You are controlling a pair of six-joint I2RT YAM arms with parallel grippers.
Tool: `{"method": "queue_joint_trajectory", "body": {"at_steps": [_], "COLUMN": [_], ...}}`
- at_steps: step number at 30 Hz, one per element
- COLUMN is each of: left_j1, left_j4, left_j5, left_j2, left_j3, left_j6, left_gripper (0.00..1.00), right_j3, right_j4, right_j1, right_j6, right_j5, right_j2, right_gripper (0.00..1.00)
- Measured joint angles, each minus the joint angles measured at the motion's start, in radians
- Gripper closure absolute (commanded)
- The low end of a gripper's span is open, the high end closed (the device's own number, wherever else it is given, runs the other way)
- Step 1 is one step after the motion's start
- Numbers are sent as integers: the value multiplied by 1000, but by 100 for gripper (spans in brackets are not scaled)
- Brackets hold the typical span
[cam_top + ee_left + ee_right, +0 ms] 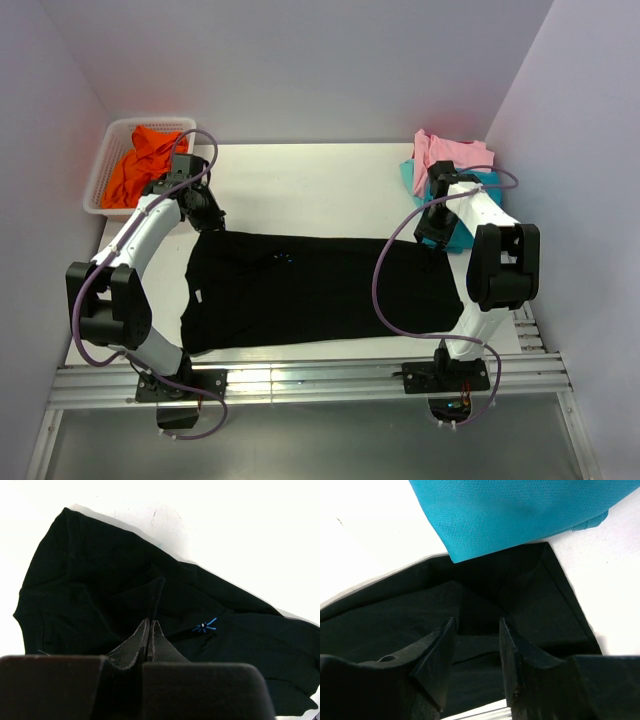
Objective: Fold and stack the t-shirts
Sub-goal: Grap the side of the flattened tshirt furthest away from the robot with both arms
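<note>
A large black t-shirt (320,290) lies spread across the table, its light-blue starburst logo (204,627) facing up. My left gripper (210,222) is at the shirt's far left corner. In the left wrist view its jaws (149,622) are pressed shut, with a peak of black cloth rising to the tips. My right gripper (432,238) is at the shirt's far right corner. In the right wrist view it (476,622) is open over the black cloth (485,590), beside the teal t-shirt (520,510). A pink t-shirt (450,150) lies on the teal one (490,180).
A white mesh basket (105,160) at the back left holds a bright orange t-shirt (140,170). Walls close in on the left, back and right. The aluminium rail (300,380) runs along the near edge.
</note>
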Motion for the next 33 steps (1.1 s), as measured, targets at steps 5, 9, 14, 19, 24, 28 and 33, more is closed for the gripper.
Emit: {"method": "queue_joint_trajectory", "body": {"at_steps": [5, 9, 14, 19, 24, 28, 33], "left_j1": [0, 0, 2, 6, 9, 9, 9], "left_j4": [2, 4, 12, -9, -30, -42, -68], "left_j5": [0, 0, 0, 0, 0, 0, 0], "left_j2": [0, 0, 0, 8, 40, 45, 38], "left_j3": [0, 0, 0, 41, 170, 245, 254], "left_j6": [0, 0, 0, 1, 2, 2, 2], "left_gripper": [100, 100, 100, 100, 100, 100, 100], "right_j3": [-12, -14, -12, 61, 273, 370, 313], "right_j4": [0, -1, -5, -56, -107, -125, -145], "right_j1": [0, 0, 0, -1, -1, -1, -2], "right_j6": [-10, -13, -12, -11, -10, -10, -10], "right_j5": [4, 11, 16, 17, 11, 10, 10], "right_j2": [0, 0, 0, 2, 6, 3, -36], "right_gripper": [76, 100, 100, 100, 100, 100, 100]}}
